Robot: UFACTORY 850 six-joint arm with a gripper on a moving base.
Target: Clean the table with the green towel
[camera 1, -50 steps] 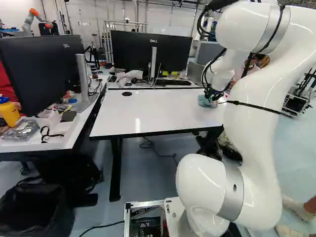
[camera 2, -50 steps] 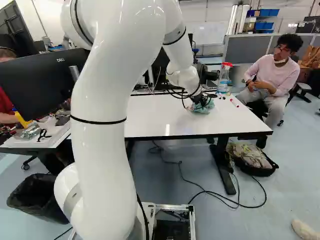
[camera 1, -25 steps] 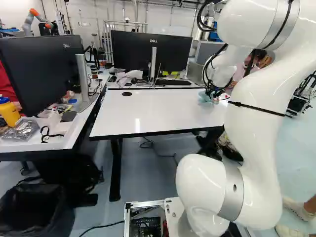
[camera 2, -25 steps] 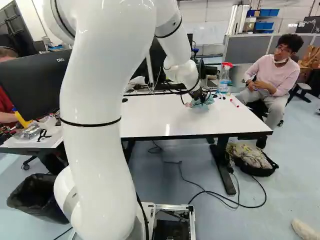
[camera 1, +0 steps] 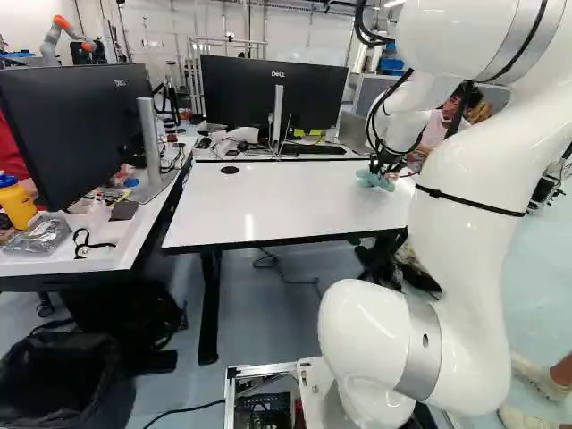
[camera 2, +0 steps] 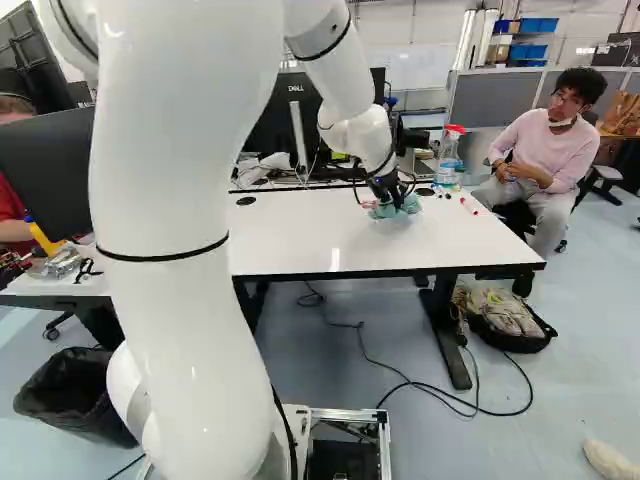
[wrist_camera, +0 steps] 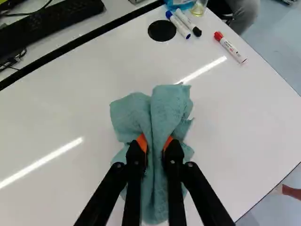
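Green towel (wrist_camera: 167,106) shifts leftward in the right base view, away from the red marker (wrist_camera: 230,47) — carried by the gripper (camera 2: 385,189), fingers clamping its bunched middle. Location: far right area of the white table (camera 2: 300,240). Arm (camera 2: 170,330) leans further left — base unmoved.

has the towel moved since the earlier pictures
Yes. Gripped in the gripper, the towel has shifted a little left in the right base view, away from the spray bottle.

Towel (wrist_camera: 168,108) matt cloth; tabletop (wrist_camera: 235,132) smooth, glossy.
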